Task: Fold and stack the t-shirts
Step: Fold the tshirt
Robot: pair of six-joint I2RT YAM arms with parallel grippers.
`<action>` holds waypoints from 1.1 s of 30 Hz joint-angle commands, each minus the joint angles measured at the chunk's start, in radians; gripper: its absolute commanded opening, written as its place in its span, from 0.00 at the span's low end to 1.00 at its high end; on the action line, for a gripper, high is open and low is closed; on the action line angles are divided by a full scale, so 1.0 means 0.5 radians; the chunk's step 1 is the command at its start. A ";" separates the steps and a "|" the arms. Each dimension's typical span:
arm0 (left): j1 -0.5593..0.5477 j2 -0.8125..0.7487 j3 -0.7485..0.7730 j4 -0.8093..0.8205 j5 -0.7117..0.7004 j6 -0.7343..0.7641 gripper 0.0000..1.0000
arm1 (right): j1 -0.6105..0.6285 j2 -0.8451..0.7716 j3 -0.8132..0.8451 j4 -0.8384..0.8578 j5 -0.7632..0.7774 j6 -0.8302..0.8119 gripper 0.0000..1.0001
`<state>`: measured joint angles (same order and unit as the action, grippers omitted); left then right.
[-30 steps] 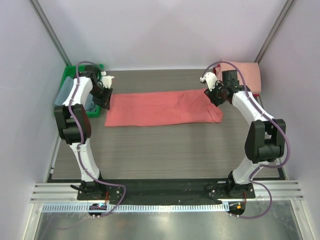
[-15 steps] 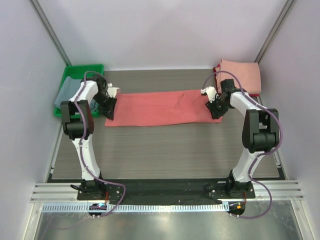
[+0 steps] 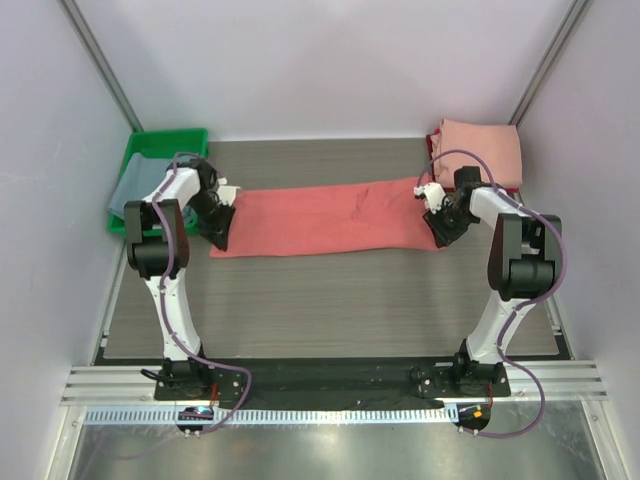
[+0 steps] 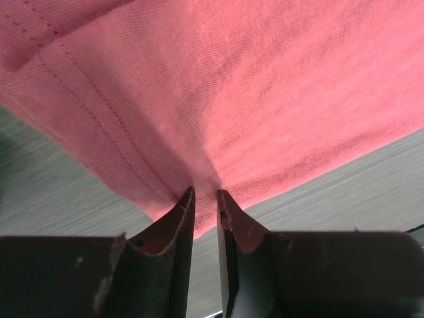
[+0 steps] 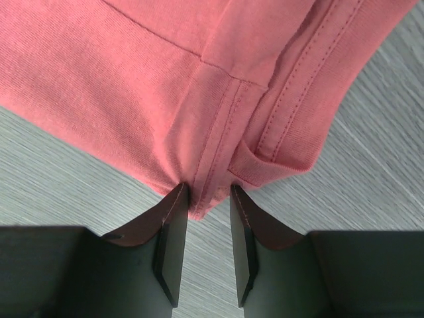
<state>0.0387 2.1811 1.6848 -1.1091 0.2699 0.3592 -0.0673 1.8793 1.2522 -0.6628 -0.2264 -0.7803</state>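
While the coral-red t-shirt [image 3: 325, 217] lies as a long folded strip stretched between your two pincers, you are at the grasp that opens the next fold. The left pincer [image 4: 205, 192] has its jaws drawn nearly together on the hem at its tips, and the cloth puckers into the gap, so it reads as a pinch. The right pincer [image 5: 207, 189] straddles the seamed corner just ahead of it, jaws narrow. Whether they bite yet, you cannot tell.

Next, I judge, you need both grips sure, then an even lift and carry so the strip folds without twisting. Check the right side before you raise.

Behind the right pincer, towards the far corner, the pale pink t-shirt [image 3: 482, 150] sits folded. Beyond the left pincer's outer side, the grey-blue t-shirt [image 3: 125, 190] lies in the green tray [image 3: 165, 140].

Against a second ago, both pincers have dropped from the strip's ends to its near corners and narrowed their jaws.
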 commanded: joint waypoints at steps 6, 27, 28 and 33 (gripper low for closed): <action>0.015 -0.067 -0.176 0.074 -0.101 -0.010 0.21 | -0.031 -0.010 0.133 -0.107 0.091 -0.105 0.36; -0.031 -0.328 -0.136 0.135 0.227 -0.071 0.24 | 0.607 0.723 1.786 -0.349 -0.240 0.161 0.31; -0.034 -0.325 -0.148 0.144 0.224 -0.074 0.24 | 0.622 0.793 1.851 -0.362 -0.253 0.183 0.31; -0.034 -0.343 -0.197 0.166 0.221 -0.080 0.24 | 0.668 1.039 2.091 -0.365 -0.271 0.214 0.31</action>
<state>0.0246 2.0117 1.5944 -1.0489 0.3603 0.3321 0.2642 2.3959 2.1983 -0.8238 -0.3378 -0.7120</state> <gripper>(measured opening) 0.239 0.311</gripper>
